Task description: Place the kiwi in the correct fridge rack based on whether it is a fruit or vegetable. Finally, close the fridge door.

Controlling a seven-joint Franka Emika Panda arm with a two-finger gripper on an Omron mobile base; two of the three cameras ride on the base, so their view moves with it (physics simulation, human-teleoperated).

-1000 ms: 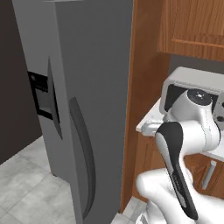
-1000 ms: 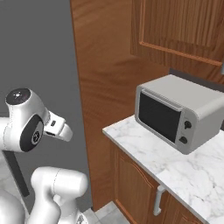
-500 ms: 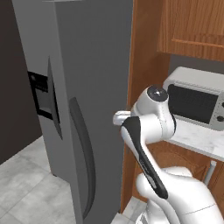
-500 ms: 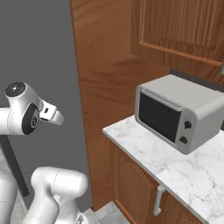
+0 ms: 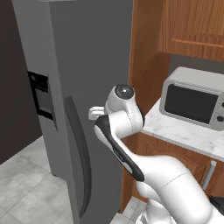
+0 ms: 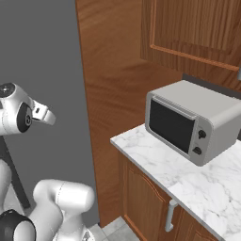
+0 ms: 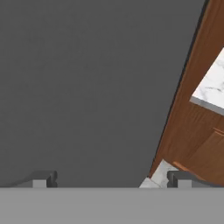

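My gripper (image 7: 109, 179) stands spread wide with nothing between its fingertips (image 7: 43, 178), facing the plain grey outer face of the fridge door near the wooden panel (image 7: 192, 109). The fridge door (image 5: 94, 87) is open, its long dark curved handle (image 5: 78, 157) just left of my arm. The microwave (image 6: 188, 120) sits on the marble counter (image 6: 188, 181) to my right.

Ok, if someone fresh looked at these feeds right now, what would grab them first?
Probably the tall grey fridge door, still open, with its long dark curved handle, filling the left of the left base view. Next, the white arm folded up right in front of it, the gripper open and empty, facing the grey panel. Then the silver microwave on the marble counter.
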